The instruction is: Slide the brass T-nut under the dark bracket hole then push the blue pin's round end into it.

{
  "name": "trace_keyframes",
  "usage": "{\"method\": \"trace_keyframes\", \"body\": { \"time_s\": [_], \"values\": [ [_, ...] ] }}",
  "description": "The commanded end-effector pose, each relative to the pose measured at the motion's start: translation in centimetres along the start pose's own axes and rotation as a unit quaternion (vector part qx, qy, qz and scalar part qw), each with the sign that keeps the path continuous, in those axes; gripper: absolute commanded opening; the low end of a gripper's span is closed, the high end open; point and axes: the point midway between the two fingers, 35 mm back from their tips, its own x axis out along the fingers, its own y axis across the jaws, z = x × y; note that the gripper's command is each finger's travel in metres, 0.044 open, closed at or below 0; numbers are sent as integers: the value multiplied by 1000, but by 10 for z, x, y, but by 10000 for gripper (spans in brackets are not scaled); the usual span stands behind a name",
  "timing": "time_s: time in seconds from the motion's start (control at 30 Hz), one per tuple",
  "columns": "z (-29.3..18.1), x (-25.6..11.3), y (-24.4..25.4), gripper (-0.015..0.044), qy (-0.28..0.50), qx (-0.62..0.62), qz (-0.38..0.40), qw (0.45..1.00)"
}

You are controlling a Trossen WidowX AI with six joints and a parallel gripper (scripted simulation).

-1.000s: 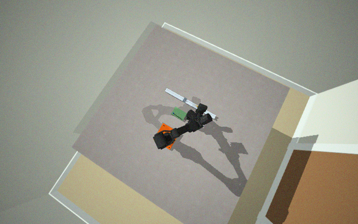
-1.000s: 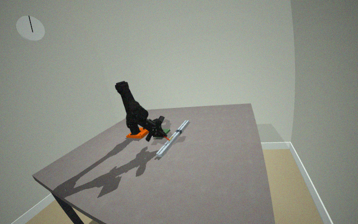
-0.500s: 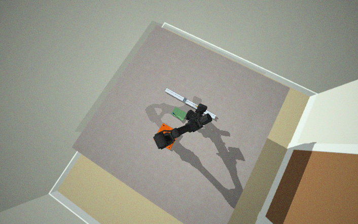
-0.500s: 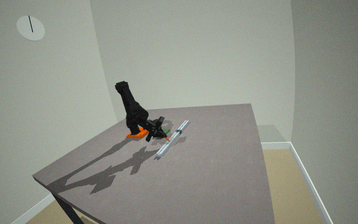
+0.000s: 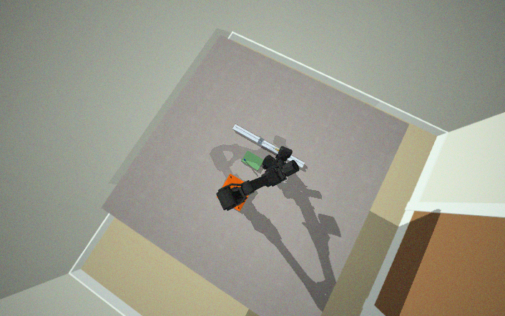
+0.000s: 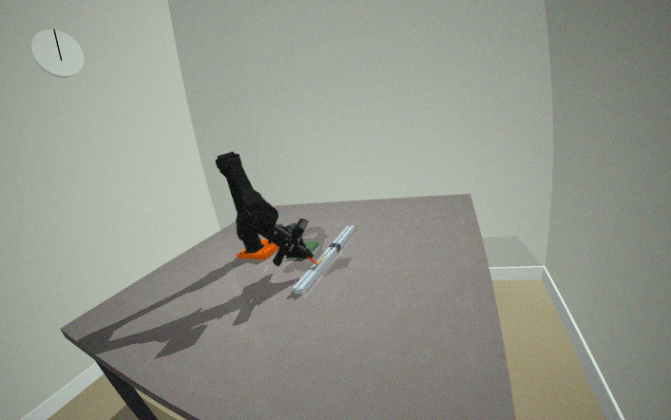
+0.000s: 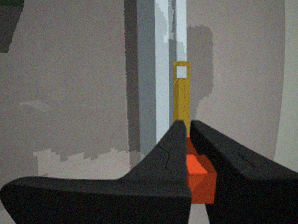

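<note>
Above the pale aluminum slotted rail (image 5: 242,131) (image 6: 302,284) (image 7: 146,75), narrowed black gripper fingers (image 6: 311,256) hold the T-nut's orange handle (image 6: 312,258) (image 7: 201,181), likely for tipping.

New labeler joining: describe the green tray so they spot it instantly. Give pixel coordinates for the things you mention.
Find the orange base plate (image 5: 230,177) (image 6: 253,256) under the black arm, then the long pale rail (image 5: 244,131) (image 6: 305,282). The green tray (image 5: 249,155) (image 6: 312,245) lies between them: a flat rectangle, the only green thing there, far shorter than the rail.
</note>
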Motion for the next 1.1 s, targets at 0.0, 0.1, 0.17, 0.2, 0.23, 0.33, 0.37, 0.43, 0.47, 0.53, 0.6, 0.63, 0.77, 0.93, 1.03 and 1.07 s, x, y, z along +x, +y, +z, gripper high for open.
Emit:
{"method": "trace_keyframes", "body": {
  "time_s": [0.0, 0.1, 0.17, 0.2, 0.23, 0.33, 0.37, 0.43, 0.47, 0.53, 0.6, 0.63, 0.77, 0.93, 1.03, 1.07],
  "values": [
    [-1, 1, 3, -150, 1, 2, 2, 1000],
    [-1, 1, 3, -150, 0, 2, 3, 1000],
    [-1, 1, 3, -150, 0, 3, 3, 1000],
    [-1, 1, 3, -150, 0, 3, 4, 1000],
    [-1, 1, 3, -150, 0, 3, 5, 1000],
    [-1, 1, 3, -150, 0, 4, 9, 1000],
    [-1, 1, 3, -150, 0, 4, 10, 1000],
    [-1, 1, 2, -150, 0, 5, 13, 1000],
    [-1, 1, 2, -150, 0, 5, 14, 1000],
    [-1, 1, 2, -150, 0, 6, 16, 1000],
    [-1, 1, 2, -150, 0, 7, 18, 1000],
    [-1, 1, 1, -150, 0, 7, 20, 1000],
    [-1, 2, 1, -150, 0, 8, 24, 1000],
    [-1, 2, 0, -150, 0, 10, 30, 1000],
    [-1, 2, 0, -150, 0, 10, 33, 999],
    [-1, 2, -1, -150, 0, 11, 34, 999]
  ]
}}
